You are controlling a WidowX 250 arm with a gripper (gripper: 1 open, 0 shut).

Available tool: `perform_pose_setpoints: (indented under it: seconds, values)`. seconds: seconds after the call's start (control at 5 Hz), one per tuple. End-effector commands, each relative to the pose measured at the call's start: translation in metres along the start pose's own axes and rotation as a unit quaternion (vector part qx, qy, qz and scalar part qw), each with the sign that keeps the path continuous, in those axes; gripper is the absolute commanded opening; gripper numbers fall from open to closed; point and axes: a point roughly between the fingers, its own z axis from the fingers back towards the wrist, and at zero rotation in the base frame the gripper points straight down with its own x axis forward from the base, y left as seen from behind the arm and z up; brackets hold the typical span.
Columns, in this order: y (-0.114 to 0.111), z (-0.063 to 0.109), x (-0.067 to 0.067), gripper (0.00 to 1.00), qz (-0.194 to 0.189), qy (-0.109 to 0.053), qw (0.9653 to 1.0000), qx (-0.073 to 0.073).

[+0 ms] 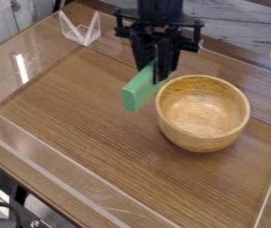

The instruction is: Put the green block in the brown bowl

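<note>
We see a bright green rectangular block (139,90), a black robot gripper (159,66), and a light tan wooden bowl (202,114). The brown wooden table (102,147) has for us a streaked grain pattern.

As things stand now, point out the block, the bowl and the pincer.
Block (141,88): camera view, middle of its green face.
Bowl (202,135): camera view, inner wall near the bottom.
Pincer (152,68): camera view, between its fingertips, at the block's upper end.
</note>
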Motion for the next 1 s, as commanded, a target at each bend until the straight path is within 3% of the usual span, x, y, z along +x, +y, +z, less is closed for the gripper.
perform_pose_setpoints:
  seconds: [0.0,0.8]
  values:
    - [-0.007,0.009,0.002,0.0,-0.032,-0.046,0.9984,0.0]
    - [-0.014,-0.009,0.008,0.0,-0.069,-0.092,0.9934,0.001]
